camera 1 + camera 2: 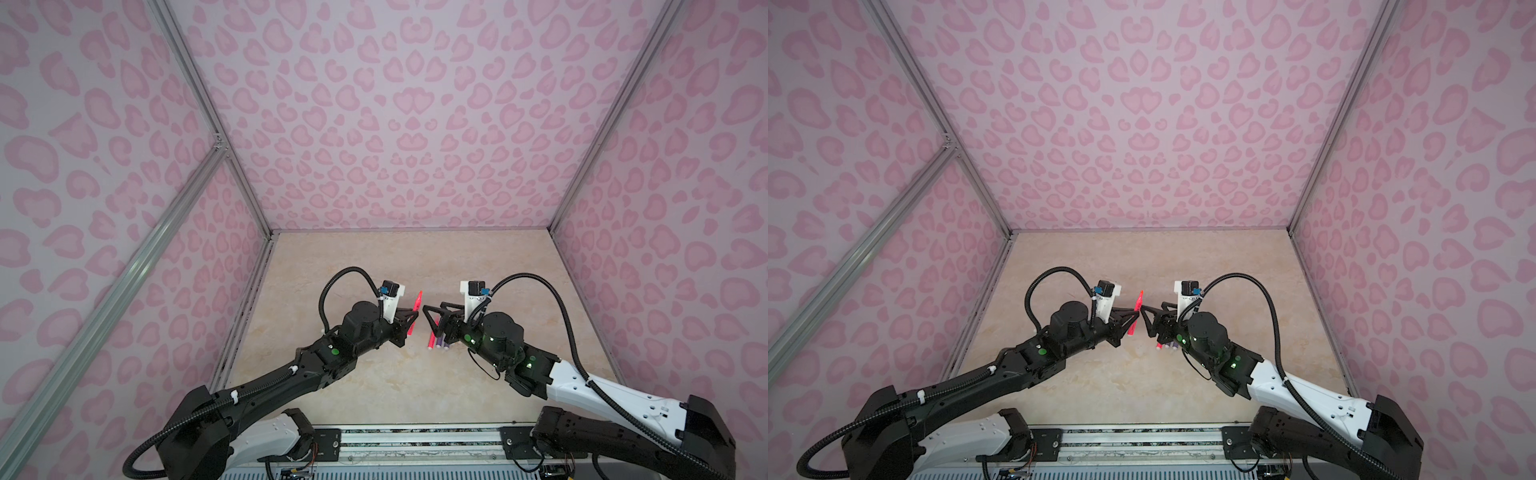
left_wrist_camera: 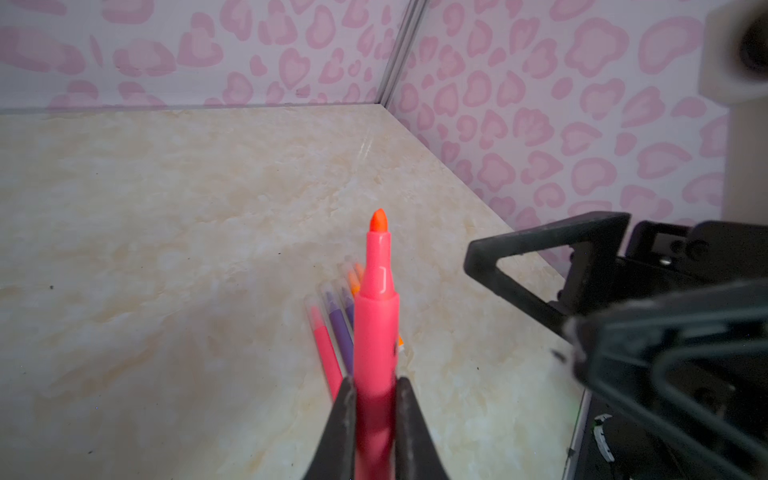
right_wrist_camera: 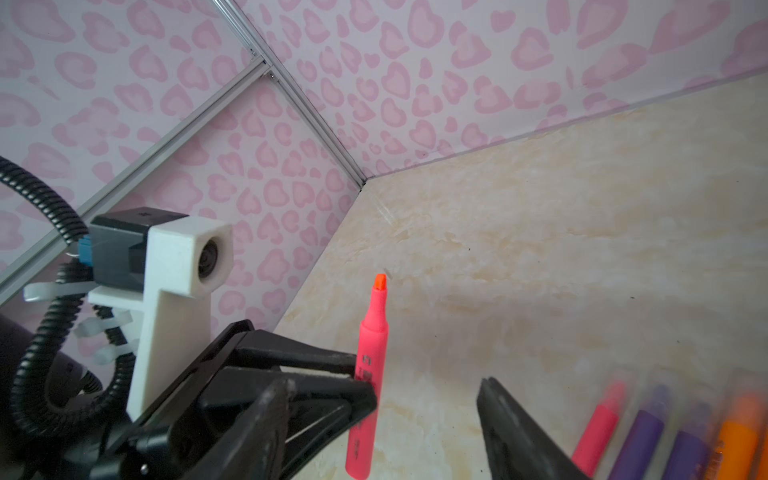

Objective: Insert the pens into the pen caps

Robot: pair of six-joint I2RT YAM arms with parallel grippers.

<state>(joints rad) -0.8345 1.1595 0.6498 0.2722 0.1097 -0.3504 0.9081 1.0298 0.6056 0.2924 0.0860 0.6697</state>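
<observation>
Left wrist view: left gripper (image 2: 376,384) pinches the pink pen (image 2: 377,316) mid-barrel; we judge it light, stiff, slick; right gripper (image 1: 429,319) spread.

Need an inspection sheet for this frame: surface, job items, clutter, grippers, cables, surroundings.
Surface: beige marbled tabletop, a few dark specks.
Job's things: pink pen uncapped, held off the table, tip up. Pen row lies side by side: pink, two purple, orange. It wears clear caps where the tips show. No loose cap made out.
Clutter: nothing seen.
Grippers: left gripper shut on the pink pen; right gripper open, empty, over the pen row.
Cables: black conduits loop over each wrist, clear of the pens.
Surroundings: pink heart-print walls, aluminium frame.
</observation>
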